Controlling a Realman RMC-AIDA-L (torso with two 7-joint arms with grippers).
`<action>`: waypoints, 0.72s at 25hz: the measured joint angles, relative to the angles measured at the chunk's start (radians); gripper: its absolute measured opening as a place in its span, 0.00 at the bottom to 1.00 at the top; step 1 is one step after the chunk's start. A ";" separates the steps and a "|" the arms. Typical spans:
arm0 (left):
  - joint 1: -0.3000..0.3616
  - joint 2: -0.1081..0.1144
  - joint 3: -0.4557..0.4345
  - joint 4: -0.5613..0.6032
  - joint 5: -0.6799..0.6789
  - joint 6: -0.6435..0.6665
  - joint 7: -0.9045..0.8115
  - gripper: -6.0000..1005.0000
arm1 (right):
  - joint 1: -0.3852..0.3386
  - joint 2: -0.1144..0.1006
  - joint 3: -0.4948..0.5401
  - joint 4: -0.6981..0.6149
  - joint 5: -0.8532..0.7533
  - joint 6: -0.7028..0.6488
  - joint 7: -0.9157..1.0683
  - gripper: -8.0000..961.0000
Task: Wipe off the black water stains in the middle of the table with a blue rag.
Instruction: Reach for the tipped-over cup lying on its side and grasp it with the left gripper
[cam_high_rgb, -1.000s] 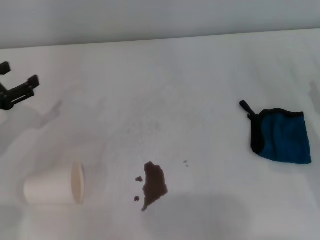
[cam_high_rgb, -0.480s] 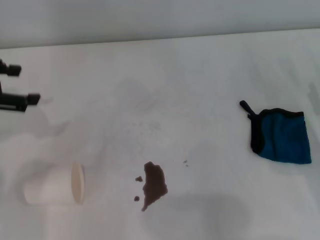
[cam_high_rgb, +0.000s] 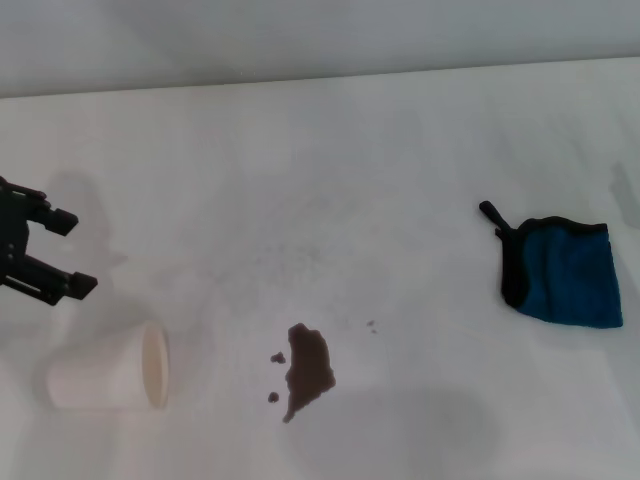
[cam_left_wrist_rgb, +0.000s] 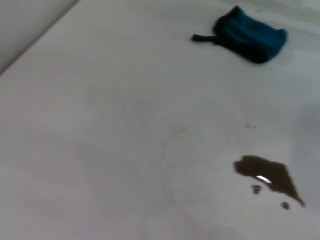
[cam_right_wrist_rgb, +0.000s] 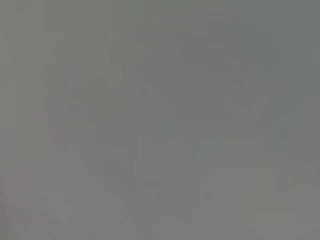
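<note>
The brown water stains lie on the white table near its front middle, with a few tiny droplets beside them. They also show in the left wrist view. The blue rag with black trim and a loop lies flat at the right, and shows far off in the left wrist view. My left gripper is open and empty at the far left, above and behind the cup. My right gripper is out of view; its wrist view shows only blank grey.
A white paper cup lies on its side at the front left, its mouth facing the stains. The table's far edge meets a grey wall.
My left gripper has moved toward the cup and turned, its fingers now pointing right. Rag, stains and cup have not moved.
</note>
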 joint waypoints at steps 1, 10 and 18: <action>-0.005 0.000 0.000 0.001 0.008 0.009 0.004 0.88 | 0.000 0.000 0.000 0.000 -0.001 0.000 0.001 0.70; -0.024 -0.004 0.000 0.072 0.084 0.007 0.056 0.88 | -0.001 0.001 -0.002 0.003 -0.002 0.009 0.006 0.70; -0.013 -0.007 0.000 0.175 0.175 -0.073 0.083 0.88 | 0.001 0.001 0.000 -0.002 -0.001 0.009 0.005 0.70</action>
